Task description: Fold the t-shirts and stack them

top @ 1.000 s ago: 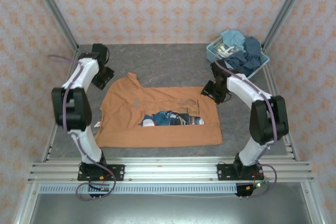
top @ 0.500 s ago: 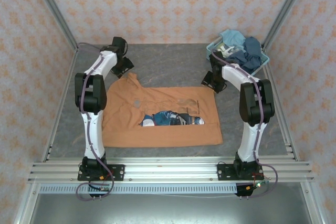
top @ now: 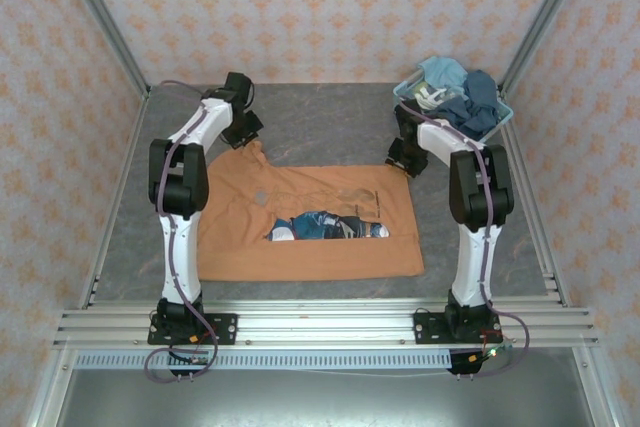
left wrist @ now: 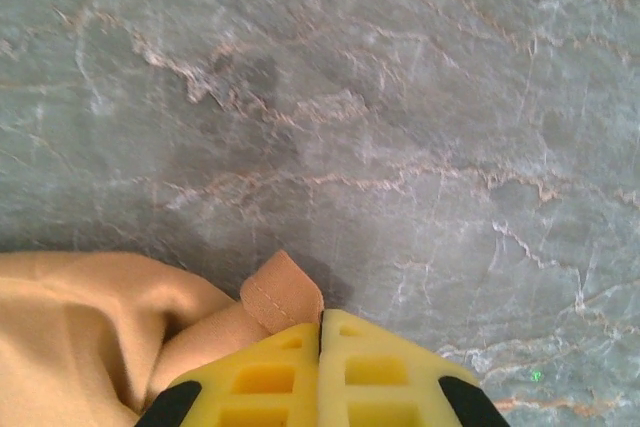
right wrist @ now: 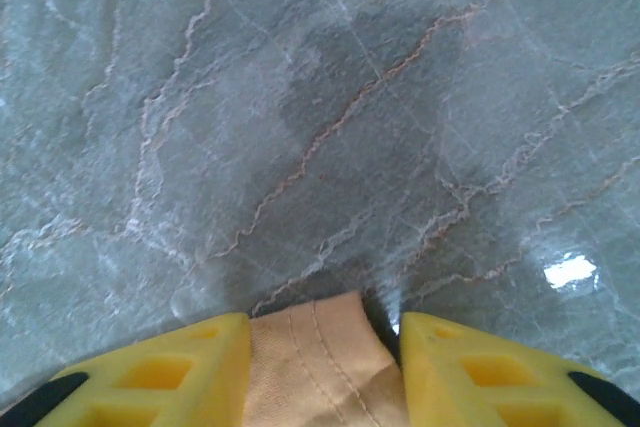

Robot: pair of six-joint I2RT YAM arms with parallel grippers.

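Top external view: the orange-tan t-shirt (top: 310, 252) lies spread on the bench (top: 330, 112), its long axis running left to right. Its chest print (top: 325, 227) shows through a turned-back flap. The left end effector (top: 243, 129) sits at the shirt's far left corner and the right end effector (top: 403, 159) at its far right corner. The whole garment therefore lies toward the near edge from both, and a fold would likely mean drawing that far edge nearward. More clothes are heaped in the pale blue basket (top: 405, 102) just beyond the right arm. From this view the jaws are too small to read.

Left wrist view: the yellow fingers (left wrist: 270, 387) meet with no gap, and a hemmed tab of shirt pokes out at their tips. I judge them clamped on thin cloth, though the pinch itself is hidden.

Right wrist view: the fingers (right wrist: 180, 367) stand part-way apart. A stitched fold fills the space between them and touches both, not yet gripped.
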